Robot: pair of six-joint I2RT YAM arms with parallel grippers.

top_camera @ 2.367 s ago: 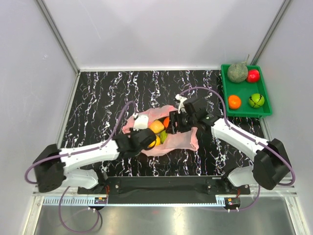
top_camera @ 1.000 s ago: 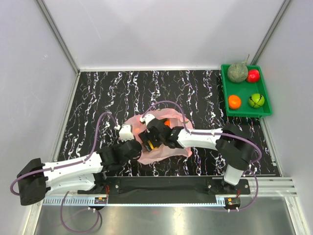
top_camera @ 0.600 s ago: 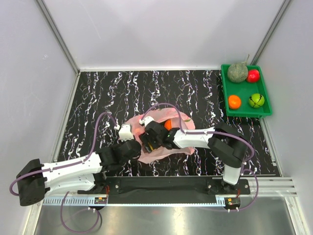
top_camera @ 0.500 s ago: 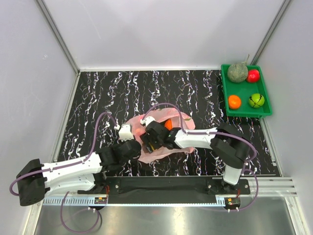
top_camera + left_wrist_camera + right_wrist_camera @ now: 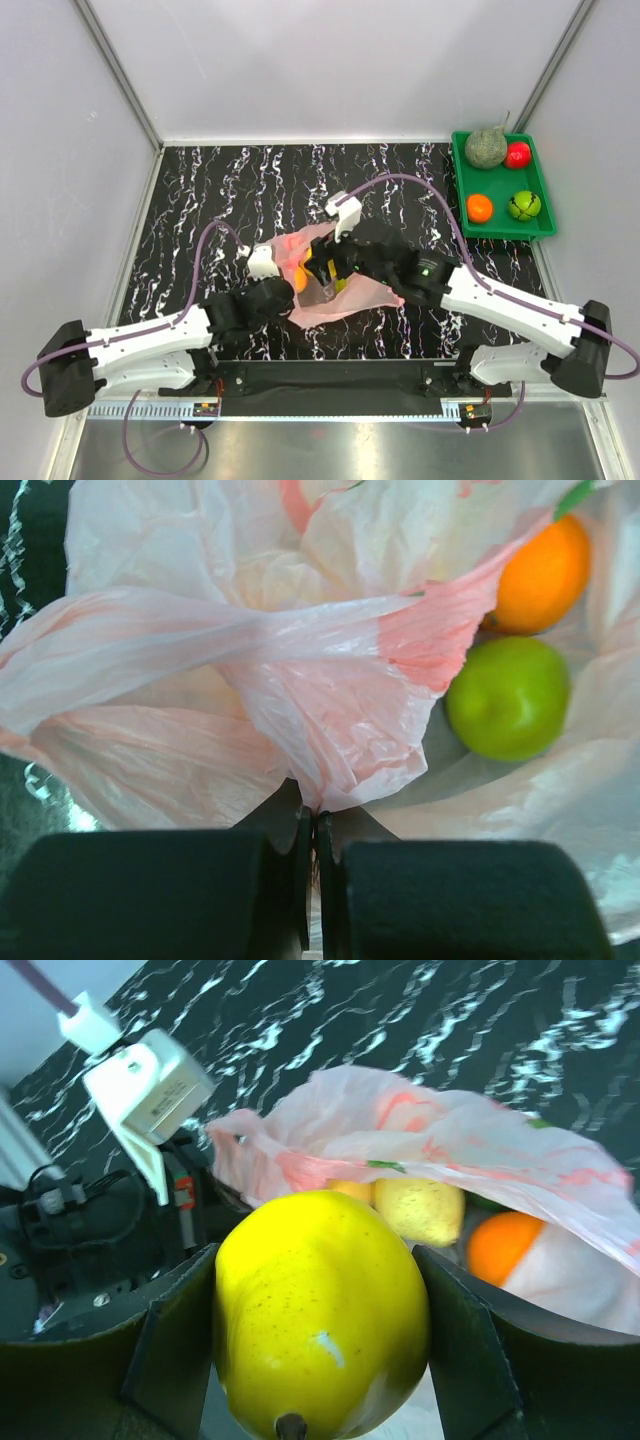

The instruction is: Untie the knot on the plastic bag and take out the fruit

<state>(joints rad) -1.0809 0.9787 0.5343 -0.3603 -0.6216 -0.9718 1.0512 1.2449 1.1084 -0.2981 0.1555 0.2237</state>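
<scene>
The pink plastic bag (image 5: 355, 298) lies open in the middle of the table; no knot shows. My left gripper (image 5: 287, 291) is shut on a fold of the bag's edge (image 5: 330, 750) and its jaws (image 5: 316, 815) pinch the thin plastic. My right gripper (image 5: 326, 272) is shut on a yellow fruit (image 5: 320, 1305) and holds it above the bag's mouth (image 5: 450, 1140). Inside the bag lie a green fruit (image 5: 508, 697), an orange fruit (image 5: 545, 575) and a pale yellow fruit (image 5: 420, 1210).
A green tray (image 5: 497, 182) stands at the back right with a netted melon (image 5: 485, 147), a red fruit (image 5: 517, 154), an orange (image 5: 480, 208) and a green fruit (image 5: 523, 205). White walls close in the black marbled table (image 5: 220, 190).
My right gripper was reaching low into the bag; it has now drawn back and up with the yellow fruit in its jaws. My left gripper still holds the bag's edge.
</scene>
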